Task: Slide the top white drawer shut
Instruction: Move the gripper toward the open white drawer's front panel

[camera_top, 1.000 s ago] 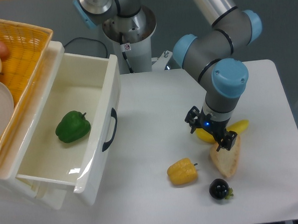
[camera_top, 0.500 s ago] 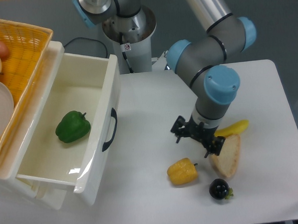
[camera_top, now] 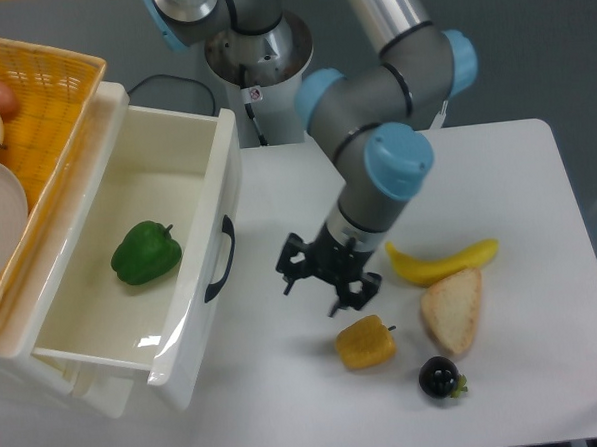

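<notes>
The top white drawer [camera_top: 198, 319] stands pulled far out at the left, its glossy front carrying a black curved handle [camera_top: 220, 259]. A green pepper [camera_top: 146, 253] lies inside it. My gripper [camera_top: 325, 280] hangs low over the table a short way right of the handle, apart from it. Its black fingers [camera_top: 293, 266] are spread, with nothing between them.
An orange woven basket [camera_top: 47, 106] with a white plate and produce sits on the cabinet at the far left. Right of the gripper lie a banana [camera_top: 441, 263], a bread slice [camera_top: 452, 311], a yellow pepper [camera_top: 365, 342] and a dark fruit [camera_top: 440, 377].
The arm has swung left across the table, carrying the gripper from over the banana and bread toward the drawer front. The drawer has not moved.
</notes>
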Robot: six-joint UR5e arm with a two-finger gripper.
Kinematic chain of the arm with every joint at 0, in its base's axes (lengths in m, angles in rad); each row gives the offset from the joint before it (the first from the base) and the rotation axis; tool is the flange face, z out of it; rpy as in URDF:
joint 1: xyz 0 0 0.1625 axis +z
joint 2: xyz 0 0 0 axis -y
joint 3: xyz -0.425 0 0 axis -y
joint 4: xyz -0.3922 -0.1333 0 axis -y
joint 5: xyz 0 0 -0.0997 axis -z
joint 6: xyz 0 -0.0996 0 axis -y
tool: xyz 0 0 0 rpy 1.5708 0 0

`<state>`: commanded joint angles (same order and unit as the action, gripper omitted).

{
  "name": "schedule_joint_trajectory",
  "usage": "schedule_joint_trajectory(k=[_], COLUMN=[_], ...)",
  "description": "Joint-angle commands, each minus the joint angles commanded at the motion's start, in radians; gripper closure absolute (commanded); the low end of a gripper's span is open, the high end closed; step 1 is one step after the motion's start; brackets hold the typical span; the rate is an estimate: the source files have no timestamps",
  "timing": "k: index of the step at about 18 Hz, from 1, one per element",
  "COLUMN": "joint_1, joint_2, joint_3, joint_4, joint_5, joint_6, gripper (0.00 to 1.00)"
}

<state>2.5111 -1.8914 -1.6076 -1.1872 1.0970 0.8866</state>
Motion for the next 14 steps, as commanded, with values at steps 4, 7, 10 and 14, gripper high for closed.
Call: schedule_joint_trajectory(k=[4, 7, 10, 14], joint_1=[-0.002, -0.002, -0.003, -0.003], joint_2=[0.002, 0.002, 0.002, 0.003], joint_3=[0.003, 0.003, 0.003, 0.012], joint_4=[0.0, 0.0, -0.012, -0.103], joint_5=[-0.046, -0.06, -0.065, -0.065], joint_6=[0.0, 0.0, -0.006, -0.006], gripper=[0.63, 0.66, 0.68, 0.68])
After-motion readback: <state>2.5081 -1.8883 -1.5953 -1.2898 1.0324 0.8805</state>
